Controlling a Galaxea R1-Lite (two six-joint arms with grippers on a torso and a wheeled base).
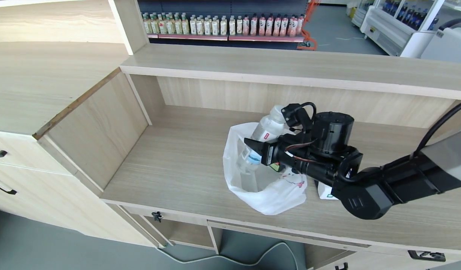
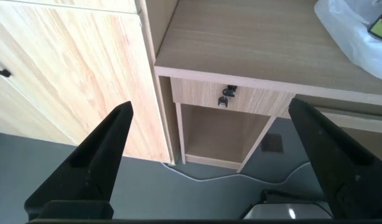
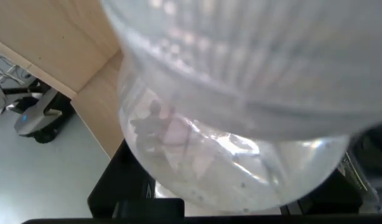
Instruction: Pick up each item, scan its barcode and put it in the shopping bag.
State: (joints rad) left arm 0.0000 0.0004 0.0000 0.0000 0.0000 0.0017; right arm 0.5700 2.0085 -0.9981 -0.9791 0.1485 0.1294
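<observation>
Clear plastic water bottle point(image 1: 266, 131) is being clamped, tilted, in the right gripper's point(image 1: 254, 148) jaws, base inside the white plastic shopping bag point(image 1: 275, 195) on the wooden counter point(image 1: 177, 165); the left gripper's point(image 2: 211, 106) jaws are being held wide.

I see the bag point(image 1: 269, 197) on the counter point(image 1: 177, 165). My right gripper point(image 1: 253, 149) holds the bottle point(image 1: 266, 128) tilted, its lower end inside the bag's mouth. A small box point(image 1: 323, 191) sits just right of the bag.

Clear glossy plastic bottle point(image 1: 267, 128), matt wood counter point(image 1: 177, 165)
</observation>
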